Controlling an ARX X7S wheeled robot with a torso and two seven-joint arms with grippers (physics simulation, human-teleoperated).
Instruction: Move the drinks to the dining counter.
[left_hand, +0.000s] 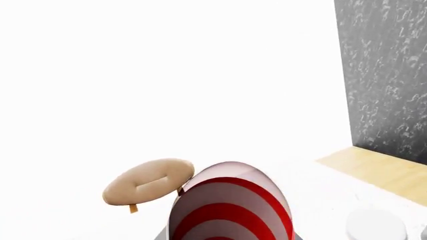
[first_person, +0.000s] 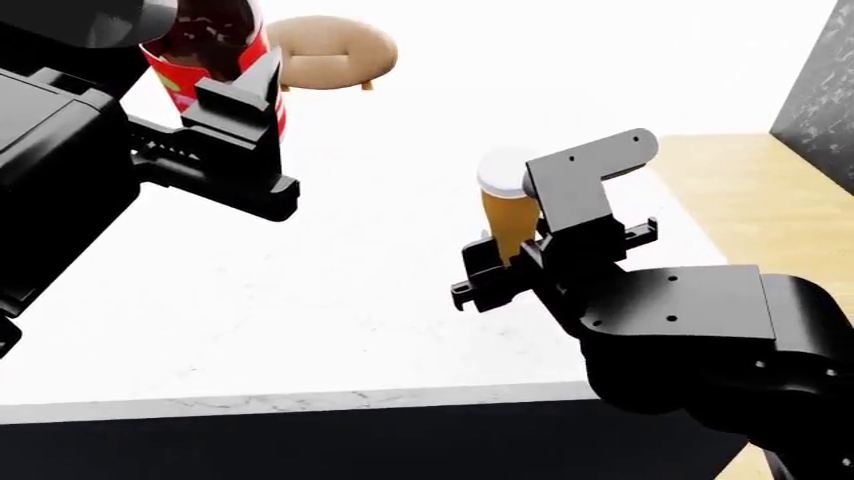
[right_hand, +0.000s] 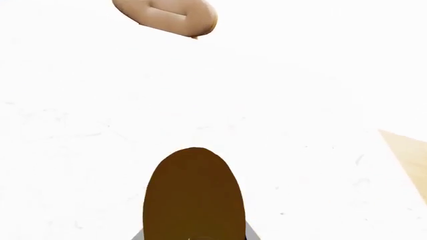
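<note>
We carry both drinks over the white marble-look dining counter: left gripper clamped on the dark red-labelled cola bottle, right gripper apparently clamping the foam-topped amber beer glass, ready to set down.

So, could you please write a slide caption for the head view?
Left end effector holds the cola bottle, right end effector the beer glass, above the dining counter.

Tan round stool, wood floor, dark speckled wall

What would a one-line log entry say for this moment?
left gripper: holding cola bottle | right gripper: holding beer glass | both above dining counter
</note>
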